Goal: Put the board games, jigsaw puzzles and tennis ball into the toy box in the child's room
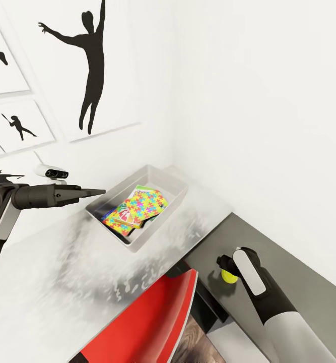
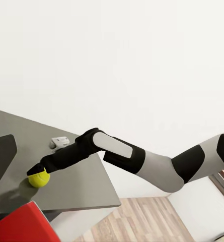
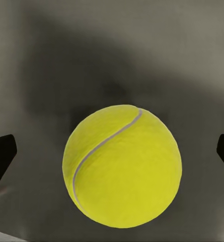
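So we're parked at the corner of the table (image 1: 47, 282), head camera looking down over both arms. The toy box (image 1: 174, 177) sits on the light grey top near the wall corner, just left of and slightly below the middle of the head view, and it already has stuff in it: a jigsaw puzzle (image 1: 136, 207) lying tilted on top of the pile, with edges of other flat boxes poking out underneath that we can't really identify.

The tennis ball (image 1: 229, 276) is over on the dark grey lower section of the table, about 4 o'clock from the toy box and well apart from it. Our right gripper (image 1: 225, 267) is right down over it. In the right wrist view the ball (image 3: 122, 172) sits dead centre on the dark surface with one black fingertip (image 3: 1, 159) off to each side, clear of it, so the fingers are spread wide and not touching the ball.

Our left gripper (image 1: 98, 191) hangs in the air at about 9 o'clock from the toy box, just beside its rim, fingers spread wide open, nothing in them.

There's a red chair (image 1: 152, 322) tucked in at 6 o'clock.
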### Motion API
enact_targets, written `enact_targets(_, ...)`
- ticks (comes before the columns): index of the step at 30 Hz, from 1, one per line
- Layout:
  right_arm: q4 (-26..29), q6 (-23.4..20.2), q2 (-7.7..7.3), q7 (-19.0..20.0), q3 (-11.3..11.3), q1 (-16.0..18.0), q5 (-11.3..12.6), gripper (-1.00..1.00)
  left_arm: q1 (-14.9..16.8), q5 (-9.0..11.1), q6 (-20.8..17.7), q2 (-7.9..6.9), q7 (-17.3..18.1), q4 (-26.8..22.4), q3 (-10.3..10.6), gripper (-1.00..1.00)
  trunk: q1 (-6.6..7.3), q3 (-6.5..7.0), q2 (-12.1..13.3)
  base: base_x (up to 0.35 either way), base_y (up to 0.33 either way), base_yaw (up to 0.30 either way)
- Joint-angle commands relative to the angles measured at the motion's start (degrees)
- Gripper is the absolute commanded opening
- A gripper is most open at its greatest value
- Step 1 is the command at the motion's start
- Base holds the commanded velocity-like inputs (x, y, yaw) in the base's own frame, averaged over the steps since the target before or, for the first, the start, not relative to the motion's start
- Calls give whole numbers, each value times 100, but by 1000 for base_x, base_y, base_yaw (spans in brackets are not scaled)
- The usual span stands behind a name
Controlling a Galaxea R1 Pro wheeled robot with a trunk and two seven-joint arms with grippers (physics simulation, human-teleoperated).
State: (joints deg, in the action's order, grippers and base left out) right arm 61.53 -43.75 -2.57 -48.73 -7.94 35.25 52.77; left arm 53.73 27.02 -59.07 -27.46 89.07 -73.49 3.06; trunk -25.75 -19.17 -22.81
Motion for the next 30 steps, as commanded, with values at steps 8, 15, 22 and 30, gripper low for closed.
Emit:
enact_targets(8,-11,-11,-7,-57,-15,7,57,100,6,5,-60,-5,22,1,19,100,-3,-12,-11,0,0,0)
enact_targets(15,-212,-11,-7,-57,1,12,55,100,6,5,-60,-5,22,1,27,100,-3,-12,-11,0,0,0)
enact_targets(22,-302,-4,0,-55,3,72,57,100,6,5,-60,-5,22,1,35,100,-3,-12,-11,0,0,0)
enact_targets(30,-308,53,1,-49,-15,79,57,-100,6,5,-60,-5,22,2,36,100,-3,-12,-11,0,0,0)
